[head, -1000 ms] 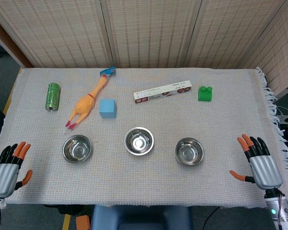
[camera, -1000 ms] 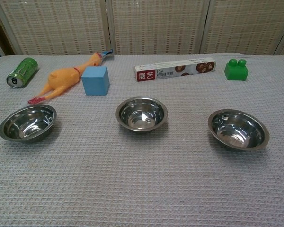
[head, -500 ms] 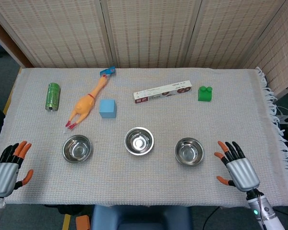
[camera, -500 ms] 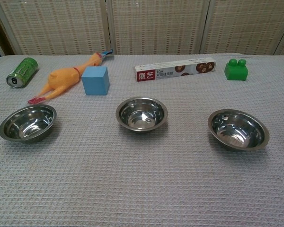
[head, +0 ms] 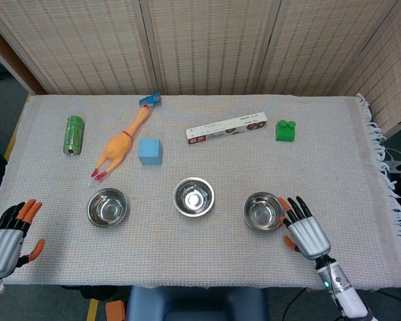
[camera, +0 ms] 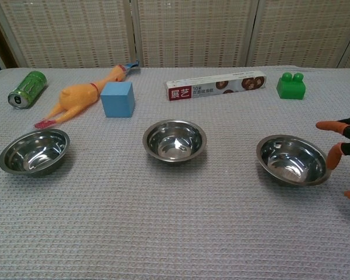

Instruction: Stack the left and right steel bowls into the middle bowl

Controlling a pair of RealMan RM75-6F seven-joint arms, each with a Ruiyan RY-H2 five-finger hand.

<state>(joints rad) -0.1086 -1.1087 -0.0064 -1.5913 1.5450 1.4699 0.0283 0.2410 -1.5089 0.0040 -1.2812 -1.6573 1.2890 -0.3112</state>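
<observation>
Three steel bowls stand in a row near the table's front: the left bowl point(head: 107, 207) point(camera: 34, 151), the middle bowl point(head: 194, 196) point(camera: 174, 140) and the right bowl point(head: 263, 211) point(camera: 293, 160). All three are empty and upright. My right hand point(head: 303, 228) point(camera: 344, 146) hovers just beside the right bowl's outer rim, fingers spread, holding nothing. My left hand point(head: 8, 237) sits at the table's front left corner, well away from the left bowl, fingers apart and empty. The chest view does not show the left hand.
Behind the bowls lie a green can point(head: 73, 134), a rubber chicken point(head: 122, 144), a blue cube point(head: 150, 152), a long box point(head: 227, 127) and a green block point(head: 285, 130). A fringed cloth point(head: 207, 261) covers the table.
My right hand has swept left from the table's front right corner to the rim of the right bowl and now shows in the chest view. The left hand has barely moved.
</observation>
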